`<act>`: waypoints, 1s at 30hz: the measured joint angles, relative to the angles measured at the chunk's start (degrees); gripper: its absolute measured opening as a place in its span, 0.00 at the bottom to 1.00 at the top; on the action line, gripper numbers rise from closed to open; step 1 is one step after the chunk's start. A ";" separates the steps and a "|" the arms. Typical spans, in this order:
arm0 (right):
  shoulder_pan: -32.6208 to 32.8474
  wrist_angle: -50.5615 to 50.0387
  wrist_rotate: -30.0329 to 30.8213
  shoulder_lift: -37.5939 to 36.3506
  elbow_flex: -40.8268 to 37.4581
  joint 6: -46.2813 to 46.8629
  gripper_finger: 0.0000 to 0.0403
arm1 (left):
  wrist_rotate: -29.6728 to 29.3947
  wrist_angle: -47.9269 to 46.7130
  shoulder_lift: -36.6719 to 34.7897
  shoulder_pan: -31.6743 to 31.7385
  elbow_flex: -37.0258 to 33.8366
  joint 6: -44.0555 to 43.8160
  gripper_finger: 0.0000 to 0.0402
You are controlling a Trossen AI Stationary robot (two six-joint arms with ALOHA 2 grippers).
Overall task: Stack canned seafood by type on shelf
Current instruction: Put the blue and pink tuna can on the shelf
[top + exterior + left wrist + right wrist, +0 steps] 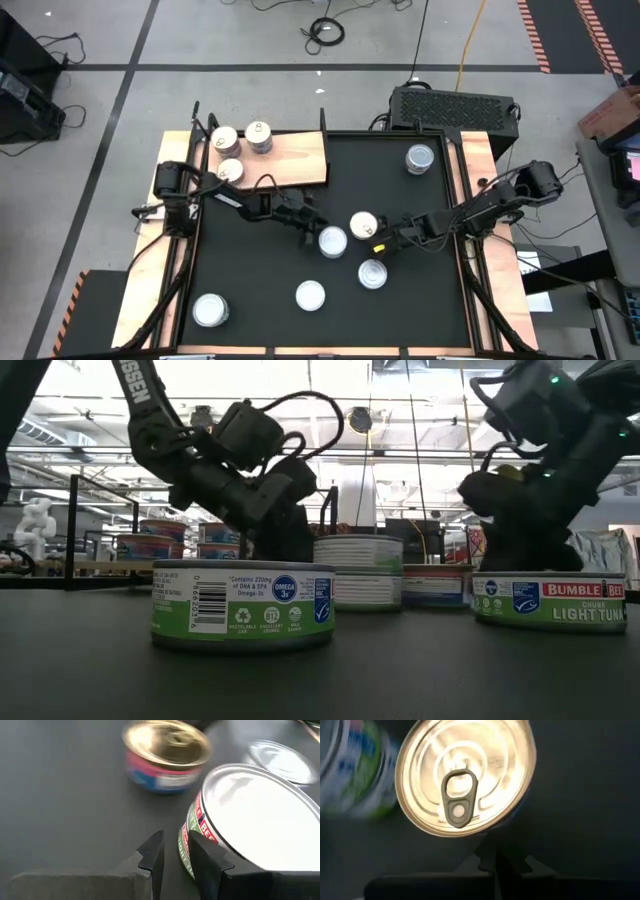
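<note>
At centre frame in the high view, the left gripper, jaws slightly apart and pinching nothing, sits just beside a white-topped tin. The right gripper, pressed together, nearly touches a gold-topped tin. Three tins rest on the shelf, upper left.

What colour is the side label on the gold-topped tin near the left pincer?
Red over blue on the gold-topped tin; left wrist view shows it best.
</note>
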 joint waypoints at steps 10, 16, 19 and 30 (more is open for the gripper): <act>-6.96 10.88 -0.14 0.13 0.00 -10.84 0.00 | -1.10 -6.33 0.00 -3.57 0.02 -0.38 0.22; -9.72 18.77 -0.70 2.59 0.09 -15.66 0.00 | -6.05 -11.94 -2.76 -3.23 0.02 -3.13 0.22; -10.52 20.06 -0.23 4.66 0.21 -17.41 0.00 | -6.52 -13.57 -4.17 -2.54 0.02 -2.84 0.22; -10.66 25.20 2.36 1.92 0.17 -24.70 0.00 | -6.79 -17.98 -5.18 -0.64 0.00 0.95 0.22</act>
